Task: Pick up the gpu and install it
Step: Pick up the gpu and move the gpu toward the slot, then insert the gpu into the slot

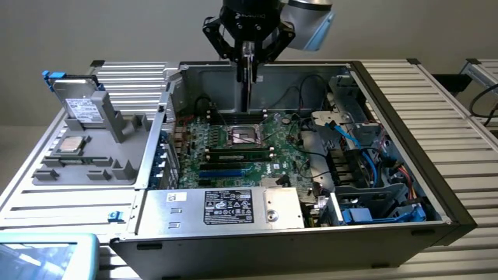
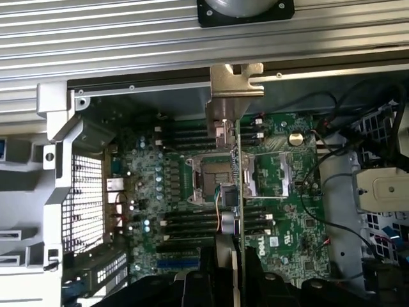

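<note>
Field notes, working outward from the exterior camera.

Closest in: the computer case lies open side up on the slatted tabletop. A silver power supply with a black label sits along its near edge.

On the exterior view's left, just beside the case, you have a grey tray. A hard drive stands upright in it, and a small square silver chip lies flat nearer the camera.

Further in: the green motherboard covers the case floor, with the processor socket at its middle. Blue cables run along the exterior view's right side.

Farthest: your claw is clamped on the gpu. The card hangs edge-on below it, long side level, over the far half of the motherboard.

In the wrist view, the claw holds one end of the gpu. The silver bracket is at the other end, over the case wall, and the card's thin edge crosses above the socket.

The card's lower edge looks clear of the board, but edge-on the gap is hard to judge. It is not seated in any slot.
</note>
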Action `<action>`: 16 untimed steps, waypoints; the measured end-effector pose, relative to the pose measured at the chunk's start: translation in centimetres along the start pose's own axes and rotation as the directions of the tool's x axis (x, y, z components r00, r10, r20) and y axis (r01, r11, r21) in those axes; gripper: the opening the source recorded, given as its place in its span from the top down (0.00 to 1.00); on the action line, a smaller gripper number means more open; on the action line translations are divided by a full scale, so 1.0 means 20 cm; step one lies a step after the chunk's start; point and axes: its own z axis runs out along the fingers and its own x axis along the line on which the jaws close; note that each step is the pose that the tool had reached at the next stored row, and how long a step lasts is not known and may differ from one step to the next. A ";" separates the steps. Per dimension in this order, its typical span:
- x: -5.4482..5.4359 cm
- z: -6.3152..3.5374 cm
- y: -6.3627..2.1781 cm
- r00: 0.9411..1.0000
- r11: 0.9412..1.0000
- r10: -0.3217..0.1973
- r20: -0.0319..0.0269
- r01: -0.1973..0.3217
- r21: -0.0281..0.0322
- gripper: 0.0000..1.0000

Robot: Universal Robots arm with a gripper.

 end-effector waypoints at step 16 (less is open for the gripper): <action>-0.14 0.057 0.006 1.000 1.000 0.000 0.000 0.000 0.000 0.70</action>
